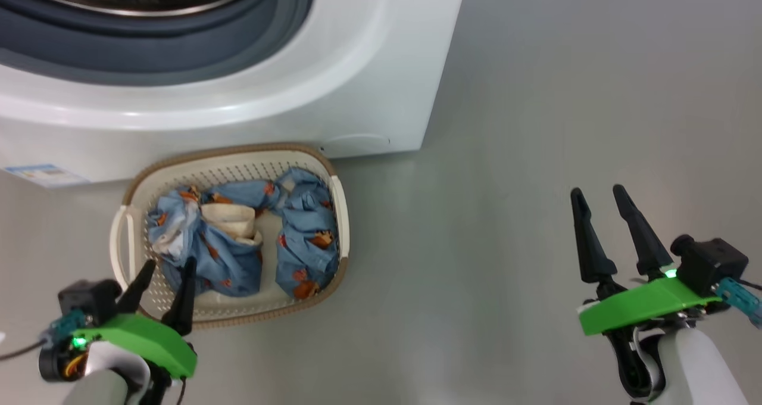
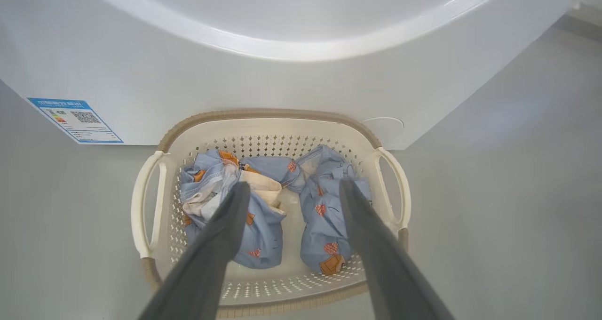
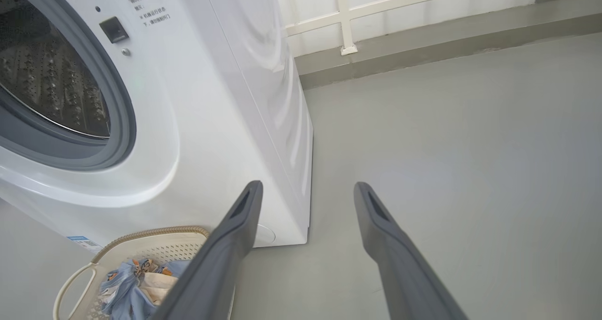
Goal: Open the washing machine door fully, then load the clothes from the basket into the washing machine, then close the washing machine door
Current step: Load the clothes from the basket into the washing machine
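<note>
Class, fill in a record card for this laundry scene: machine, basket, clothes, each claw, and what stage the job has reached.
washing machine: white front-loader, opening uncovered, steel drum visible
basket: on the floor at the machine's foot
clothes: in the basket, blue print with cream cloth
left claw: open, empty, above the clothes
right claw: open, empty, above bare floor
stage: clothes not yet picked up

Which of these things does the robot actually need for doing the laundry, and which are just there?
Needed:
washing machine
basket
clothes
left gripper
right gripper

Just there:
blue sticker
floor
white railing
</note>
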You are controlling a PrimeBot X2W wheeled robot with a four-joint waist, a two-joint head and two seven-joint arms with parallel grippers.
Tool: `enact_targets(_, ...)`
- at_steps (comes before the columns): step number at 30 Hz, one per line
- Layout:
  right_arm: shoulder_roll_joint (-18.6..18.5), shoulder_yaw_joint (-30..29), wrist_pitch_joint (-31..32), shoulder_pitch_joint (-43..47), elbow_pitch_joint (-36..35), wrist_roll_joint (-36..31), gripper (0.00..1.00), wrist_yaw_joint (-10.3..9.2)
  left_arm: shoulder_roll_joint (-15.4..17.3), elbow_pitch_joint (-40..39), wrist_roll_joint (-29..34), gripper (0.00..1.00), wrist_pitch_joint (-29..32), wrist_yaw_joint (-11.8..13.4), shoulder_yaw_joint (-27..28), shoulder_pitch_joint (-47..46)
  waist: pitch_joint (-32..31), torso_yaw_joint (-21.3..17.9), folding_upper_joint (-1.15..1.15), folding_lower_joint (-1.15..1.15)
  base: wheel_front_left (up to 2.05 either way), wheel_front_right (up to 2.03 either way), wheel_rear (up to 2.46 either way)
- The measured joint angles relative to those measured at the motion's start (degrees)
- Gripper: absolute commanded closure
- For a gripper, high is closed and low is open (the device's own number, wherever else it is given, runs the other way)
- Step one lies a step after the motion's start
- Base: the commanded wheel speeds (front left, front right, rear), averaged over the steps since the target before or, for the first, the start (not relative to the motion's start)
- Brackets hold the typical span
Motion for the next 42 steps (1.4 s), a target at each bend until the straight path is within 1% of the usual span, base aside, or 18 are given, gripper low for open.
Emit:
enact_targets(6,0.71,1.03,0.0,-2.85,-0.73,-0.58,0.0,0.0,0.67,9.54,-3.94,0.0,0.0,0.0,-5.42,-7.87,5.02,-0.46,0.0,0.0,0.0,0.0,0.0)
enact_targets(8,0.9,1.09,0.0,-3.75,-0.92,-1.03,0.0,0.0,0.9,12.67,-5.7,0.0,0.0,0.0,-7.88,-10.84,6.67,-0.64,0.0,0.0,0.0,0.0,0.0)
enact_targets(12,1.57,1.48,0.0,-5.35,-1.43,-2.01,0.0,0.0,1.96,18.33,-7.34,0.0,0.15,0.0,-12.63,-16.78,9.85,-1.08,0.0,0.0,0.0,0.0,0.0)
enact_targets(16,1.81,2.32,0.0,-6.77,-1.77,-2.01,0.0,0.0,2.4,22.7,-8.94,0.0,2.29,0.0,-17.27,-21.38,12.79,-1.78,0.0,0.0,0.0,0.0,0.0)
enact_targets(20,2.0,2.9,-0.01,-7.44,-2.2,-2.01,0.0,0.0,2.83,25.35,-10.59,0.0,4.55,-0.01,-20.83,-25.08,15.35,-2.65,0.0,0.0,0.0,0.0,0.0)
enact_targets(30,2.02,4.0,-0.26,-9.46,-3.53,-1.89,0.0,0.0,4.31,29.29,-14.51,0.0,8.96,-0.01,-26.1,-31.41,20.23,-4.82,0.0,0.0,0.0,0.0,0.0)
enact_targets(35,2.07,4.92,-0.41,-9.79,-4.44,-1.36,0.0,0.0,6.01,31.58,-16.56,0.0,10.68,-0.01,-27.4,-34.38,22.75,-5.82,0.0,0.0,0.0,0.0,0.0)
enact_targets(42,2.09,6.46,-0.41,-11.04,-5.55,-0.91,0.0,0.0,7.43,34.05,-17.93,0.0,12.12,-0.01,-29.08,-38.04,26.24,-7.22,0.0,0.0,0.0,0.0,0.0)
